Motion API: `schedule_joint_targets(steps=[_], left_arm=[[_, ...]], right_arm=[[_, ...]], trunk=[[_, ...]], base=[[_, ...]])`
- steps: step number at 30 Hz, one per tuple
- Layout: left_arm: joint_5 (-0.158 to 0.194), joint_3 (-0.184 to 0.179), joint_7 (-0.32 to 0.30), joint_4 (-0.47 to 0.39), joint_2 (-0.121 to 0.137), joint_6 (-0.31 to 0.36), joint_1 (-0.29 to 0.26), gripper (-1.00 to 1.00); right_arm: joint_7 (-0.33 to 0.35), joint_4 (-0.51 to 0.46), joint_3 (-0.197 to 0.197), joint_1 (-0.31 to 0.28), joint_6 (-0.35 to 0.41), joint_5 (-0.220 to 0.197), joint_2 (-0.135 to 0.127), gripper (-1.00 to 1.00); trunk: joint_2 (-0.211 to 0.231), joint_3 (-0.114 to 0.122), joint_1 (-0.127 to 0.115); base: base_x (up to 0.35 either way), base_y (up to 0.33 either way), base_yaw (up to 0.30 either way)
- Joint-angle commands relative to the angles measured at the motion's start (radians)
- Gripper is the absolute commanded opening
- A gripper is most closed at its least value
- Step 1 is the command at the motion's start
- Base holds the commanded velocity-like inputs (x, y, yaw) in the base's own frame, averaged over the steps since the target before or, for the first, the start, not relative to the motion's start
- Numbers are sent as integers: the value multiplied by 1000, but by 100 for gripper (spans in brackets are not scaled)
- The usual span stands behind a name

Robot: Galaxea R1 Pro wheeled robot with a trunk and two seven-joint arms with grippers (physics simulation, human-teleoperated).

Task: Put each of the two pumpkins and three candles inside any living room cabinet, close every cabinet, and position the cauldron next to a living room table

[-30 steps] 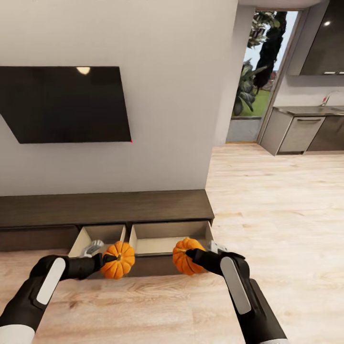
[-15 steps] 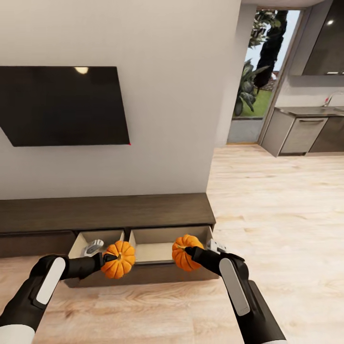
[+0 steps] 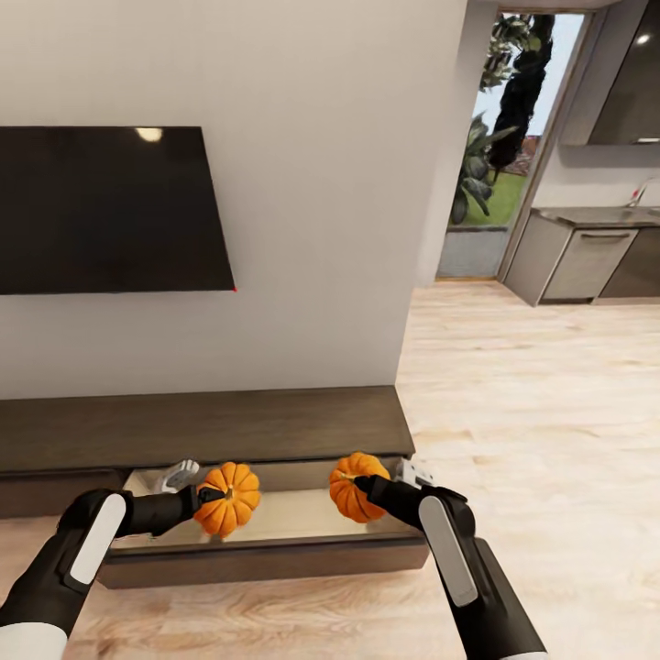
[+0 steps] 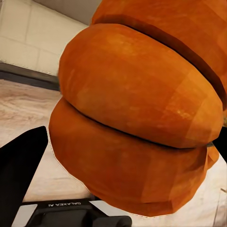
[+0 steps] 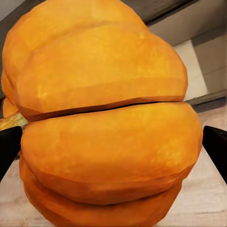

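Nearest, the left end effector [image 3: 203, 500] pinches one pumpkin [image 3: 229, 498] and the right end effector [image 3: 367, 489] pinches the other pumpkin [image 3: 353, 487], both held over the cabinet's [image 3: 211, 426] open pale compartments. Farther back, a dark screen [image 3: 110, 211] hangs on the wall.

Bright, even render light, daylight through the doorway [image 3: 513, 137], a soft lamp glare on the dark TV [image 3: 110, 211], faint shadow under the cabinet [image 3: 202, 426] top, sharp head view, wrist views slightly soft, blocky close up
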Motion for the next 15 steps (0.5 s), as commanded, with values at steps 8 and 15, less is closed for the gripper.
schedule_joint_targets(steps=[8, 15], left_arm=[[9, -2, 1, 1, 0, 0, 0, -100], [8, -5, 3, 3, -1, -4, 0, -100]], right_arm=[[-3, 24, 53, -4, -5, -3, 7, -100], [-67, 55, 76, -11, -6, -5, 15, -100]], trunk=[[0, 0, 0], [0, 0, 0]], base=[[331, -96, 0], [312, -101, 0]])
